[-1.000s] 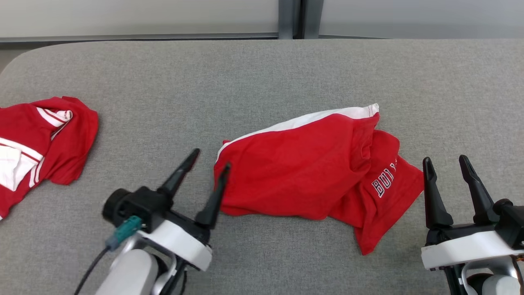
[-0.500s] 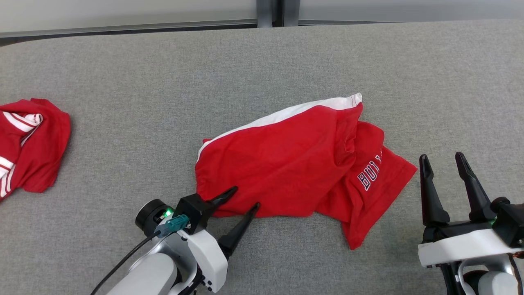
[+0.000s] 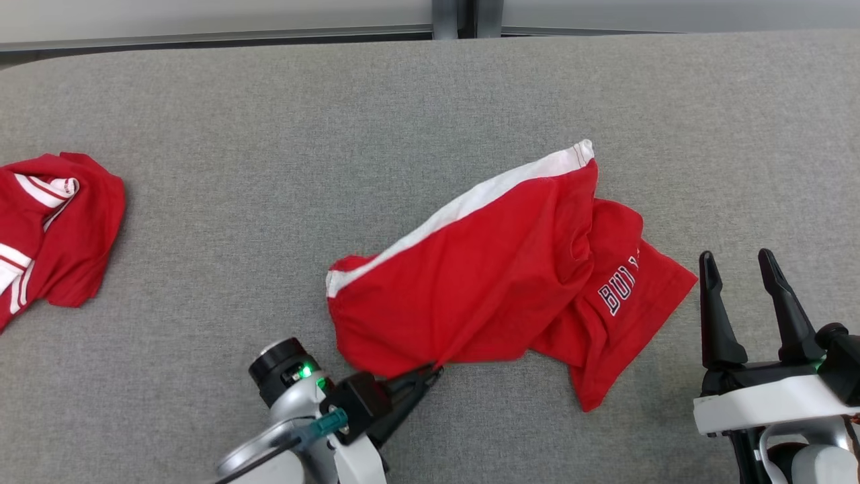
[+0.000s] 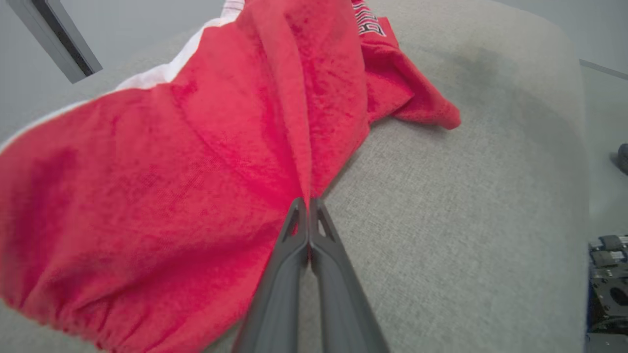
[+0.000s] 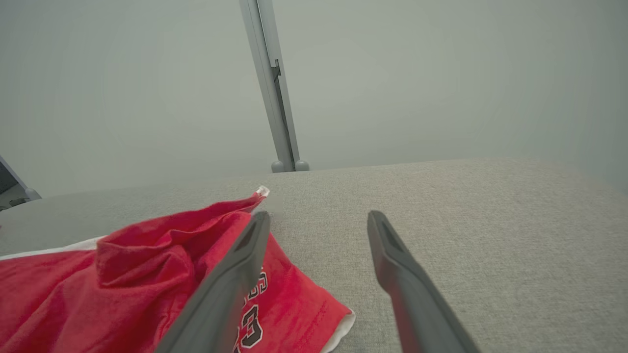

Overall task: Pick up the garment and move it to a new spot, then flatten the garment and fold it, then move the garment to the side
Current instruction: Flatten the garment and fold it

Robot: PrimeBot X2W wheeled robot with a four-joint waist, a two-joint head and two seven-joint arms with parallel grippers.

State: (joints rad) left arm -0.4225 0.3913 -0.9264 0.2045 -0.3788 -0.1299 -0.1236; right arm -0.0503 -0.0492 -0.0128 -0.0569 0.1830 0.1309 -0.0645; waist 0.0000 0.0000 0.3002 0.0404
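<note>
The garment [image 3: 497, 282] is a red pair of shorts with a white band and white lettering, lying crumpled on the grey table [image 3: 336, 134]. My left gripper [image 3: 433, 370] is shut on the garment's near hem, and the cloth [image 4: 221, 162] rises in a ridge from its pinched fingertips [image 4: 309, 202]. My right gripper [image 3: 739, 259] stands open just right of the garment, its fingers [image 5: 235, 264] above bare table and holding nothing.
A second red garment [image 3: 54, 228] with white stripes lies bunched at the table's left edge. A grey post [image 3: 457, 17] stands behind the far edge. Bare grey cloth surface stretches across the far half and between the two garments.
My left gripper closed on the garment's near hem, having been open beside it, and drew the left part of the cloth toward me. The right gripper stayed put. The camera shifted slightly.
</note>
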